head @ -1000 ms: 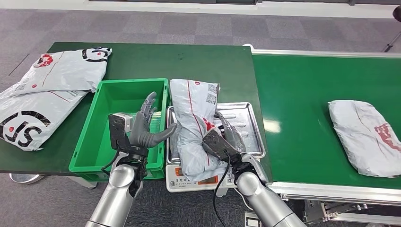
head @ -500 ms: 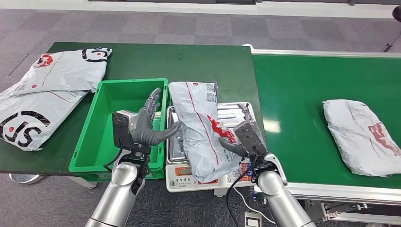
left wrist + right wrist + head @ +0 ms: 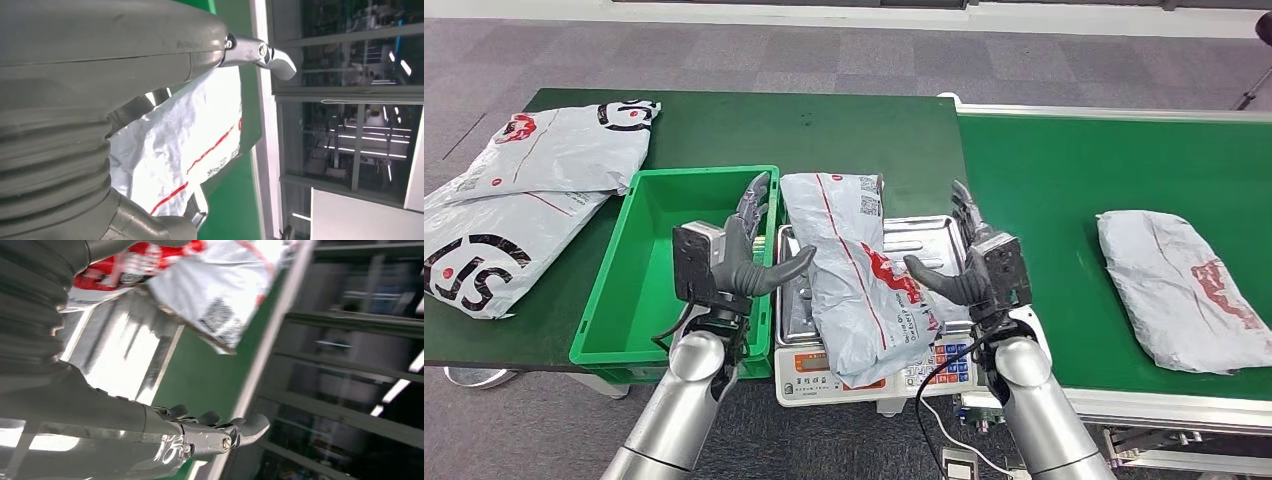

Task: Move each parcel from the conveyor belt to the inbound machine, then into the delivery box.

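Grey parcel (image 3: 856, 275) lies mid-frame on the scale tray (image 3: 929, 240), hiding most of it & part of the keypad. Left hand (image 3: 746, 255) & right hand (image 3: 969, 268) flank it, fingers spread, holding nothing. 2nd parcel (image 3: 1179, 290) at right on belt (image 3: 1064, 200).
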### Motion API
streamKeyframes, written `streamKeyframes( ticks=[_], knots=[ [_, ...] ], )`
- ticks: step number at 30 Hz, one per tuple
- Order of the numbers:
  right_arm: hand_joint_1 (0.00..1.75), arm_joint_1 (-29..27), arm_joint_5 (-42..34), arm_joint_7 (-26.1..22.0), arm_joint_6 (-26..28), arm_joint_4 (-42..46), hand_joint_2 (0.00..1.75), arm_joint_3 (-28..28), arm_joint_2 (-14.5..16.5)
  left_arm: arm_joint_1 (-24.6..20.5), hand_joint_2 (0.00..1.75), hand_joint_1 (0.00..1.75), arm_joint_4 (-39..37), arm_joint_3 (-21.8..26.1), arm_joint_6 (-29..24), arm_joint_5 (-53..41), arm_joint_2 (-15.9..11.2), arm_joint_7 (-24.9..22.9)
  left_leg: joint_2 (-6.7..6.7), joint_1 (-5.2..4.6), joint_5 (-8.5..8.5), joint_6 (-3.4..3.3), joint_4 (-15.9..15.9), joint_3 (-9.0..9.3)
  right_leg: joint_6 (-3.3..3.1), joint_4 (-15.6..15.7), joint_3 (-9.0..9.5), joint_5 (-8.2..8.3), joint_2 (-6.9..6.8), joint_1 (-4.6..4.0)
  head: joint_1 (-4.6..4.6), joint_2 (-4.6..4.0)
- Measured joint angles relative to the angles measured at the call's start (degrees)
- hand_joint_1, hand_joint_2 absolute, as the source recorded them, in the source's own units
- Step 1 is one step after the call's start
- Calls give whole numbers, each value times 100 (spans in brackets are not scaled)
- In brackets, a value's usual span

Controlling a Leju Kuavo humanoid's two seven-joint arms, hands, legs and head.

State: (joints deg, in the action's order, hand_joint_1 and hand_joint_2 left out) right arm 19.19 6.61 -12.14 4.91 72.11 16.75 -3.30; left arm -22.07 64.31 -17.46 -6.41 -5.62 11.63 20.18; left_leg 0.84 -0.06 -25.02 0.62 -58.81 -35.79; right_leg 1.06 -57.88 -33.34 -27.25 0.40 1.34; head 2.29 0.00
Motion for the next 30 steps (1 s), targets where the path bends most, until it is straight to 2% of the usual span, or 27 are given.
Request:
streamKeyframes(
  ticks=[5,11,15,20,23,30],
  knots=[
    [0,-16,-431,-199,121,151,175,-173,1,-106,175,0,-97,-48,-145,-183,3,10,-2,0,0,0,0,0,0,0,-1,0,1,0,0,0],
    [0,-26,-956,-156,978,115,175,-597,10,-512,175,0,-511,-346,-582,-1455,5,-315,8,-1,1,-1,-2,0,1,0,2,1,-7,1,0,0],
    [0,-102,-896,-213,1226,-158,175,-958,-4,-849,175,0,-958,-640,-690,-2275,21,-511,7,-4,1,-2,-3,0,2,0,3,2,-5,4,0,0],
    [0,-159,-711,-228,1285,-451,175,-1240,-4,-1042,175,0,-1336,-808,-664,-2607,60,-630,-1,-5,0,-1,-3,0,2,0,-4,2,0,4,0,0],
    [0,-159,-471,-192,1359,-593,175,-1356,-4,-1206,175,0,-1634,-973,-401,-2990,80,-834,2,-4,0,-1,-1,-1,2,0,-2,1,-1,3,0,0],
    [0,-43,-182,-188,1046,-1080,175,-1642,-4,-1726,175,0,-2887,-1312,755,-3556,229,-941,4,-5,1,-2,-1,0,2,0,4,2,-3,4,-1,0]
  ],
)
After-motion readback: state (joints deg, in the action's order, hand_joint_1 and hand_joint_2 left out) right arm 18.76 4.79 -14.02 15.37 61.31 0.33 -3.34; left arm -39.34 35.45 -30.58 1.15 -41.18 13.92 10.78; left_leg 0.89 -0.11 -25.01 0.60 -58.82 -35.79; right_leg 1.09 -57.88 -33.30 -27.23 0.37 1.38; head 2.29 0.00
